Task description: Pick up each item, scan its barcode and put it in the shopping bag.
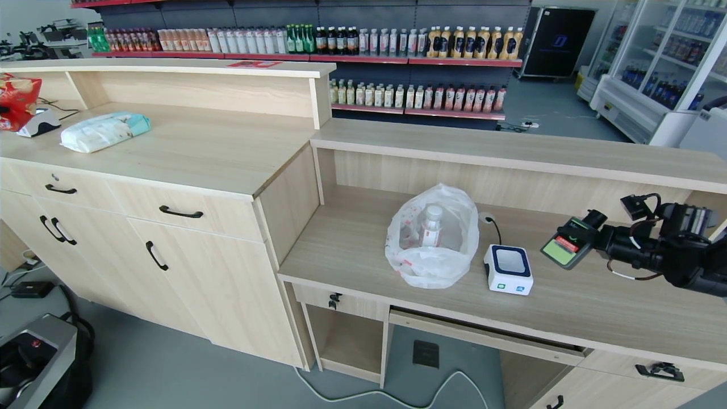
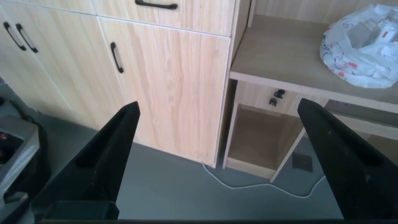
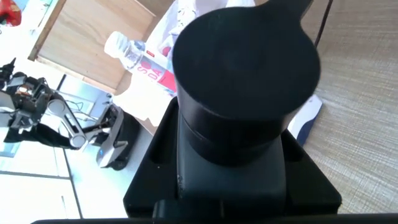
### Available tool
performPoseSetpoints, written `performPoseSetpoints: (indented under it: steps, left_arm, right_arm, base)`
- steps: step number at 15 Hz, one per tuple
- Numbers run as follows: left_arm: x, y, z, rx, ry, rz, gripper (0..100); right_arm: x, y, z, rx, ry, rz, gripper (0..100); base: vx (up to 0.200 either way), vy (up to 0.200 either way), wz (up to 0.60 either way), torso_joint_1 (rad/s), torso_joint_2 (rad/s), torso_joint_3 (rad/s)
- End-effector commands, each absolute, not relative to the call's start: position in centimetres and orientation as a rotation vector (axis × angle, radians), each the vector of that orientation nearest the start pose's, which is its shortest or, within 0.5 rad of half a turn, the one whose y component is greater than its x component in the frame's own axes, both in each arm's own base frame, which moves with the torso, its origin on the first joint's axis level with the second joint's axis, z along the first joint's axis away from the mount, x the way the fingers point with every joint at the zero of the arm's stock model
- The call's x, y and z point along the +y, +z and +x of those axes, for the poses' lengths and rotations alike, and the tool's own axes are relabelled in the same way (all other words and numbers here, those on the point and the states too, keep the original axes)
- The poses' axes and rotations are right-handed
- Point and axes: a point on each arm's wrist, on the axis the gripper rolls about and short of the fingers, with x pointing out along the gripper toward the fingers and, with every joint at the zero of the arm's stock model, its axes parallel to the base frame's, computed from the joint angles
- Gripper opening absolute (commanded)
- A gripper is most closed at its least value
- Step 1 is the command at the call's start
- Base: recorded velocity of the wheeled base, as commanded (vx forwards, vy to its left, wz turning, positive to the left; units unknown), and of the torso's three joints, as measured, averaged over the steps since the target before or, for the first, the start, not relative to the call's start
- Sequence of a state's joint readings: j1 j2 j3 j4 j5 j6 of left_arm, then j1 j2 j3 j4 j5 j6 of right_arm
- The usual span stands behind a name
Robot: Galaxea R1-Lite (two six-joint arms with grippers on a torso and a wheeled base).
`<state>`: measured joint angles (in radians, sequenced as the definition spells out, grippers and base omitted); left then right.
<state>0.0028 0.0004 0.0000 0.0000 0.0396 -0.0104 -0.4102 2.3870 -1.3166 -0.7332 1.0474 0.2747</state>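
Right end effector [image 1: 580, 237]: closed on a small pack [image 1: 561, 247] with a green and red face. The pack sits at the tip of the fingers with its printed face tilted upward. How the fingers bear on it is blocked by its own dark body in the right wrist view.

Position of the pack: in the air above the lower worktop [image 1: 596, 309], to the robot's right of the barcode scanner [image 1: 508, 268]. It is near the scanner but not over its window, and it touches neither the scanner nor the worktop.

Barcode scanner: white body with a dark-framed window facing up. It stands on the lower worktop just beside the shopping bag [image 1: 448, 267], on the bag's right side. A black cable runs from behind it.

Shopping bag: white plastic with red print, mouth open upward, on the lower worktop left of the scanner. A clear bottle [image 1: 431, 225] with a white cap stands inside it. The right wrist view shows the same bottle [image 3: 132, 52] in the bag.

Left end effector [image 2: 219, 106]: fingers spread wide with nothing between them. It hangs over the floor in front of the cabinet doors, well apart from the bag and the scanner.

Upper worktop [image 1: 187, 147], robot's left: a tissue pack [image 1: 105, 130] lies flat on it, and a red snack bag [image 1: 18, 100] sits at the far left edge.
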Motion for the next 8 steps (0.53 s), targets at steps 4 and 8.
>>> performPoseSetpoints:
  steps: [4,8]
  left_arm:
    - [0.1,7.5,-2.3,0.000,0.043,-0.011,100]
    - [0.1,7.5,-2.3,0.000,0.043,-0.011,100]
  right_arm:
    - [-14.7,3.5,44.3,0.356,0.603,0.483,0]
    - [-14.4,2.8,44.7,0.358,0.584,0.481,0]
  base:
    - [0.000,0.000,0.00,0.000,0.00,0.000]
    - [0.000,0.000,0.00,0.000,0.00,0.000]
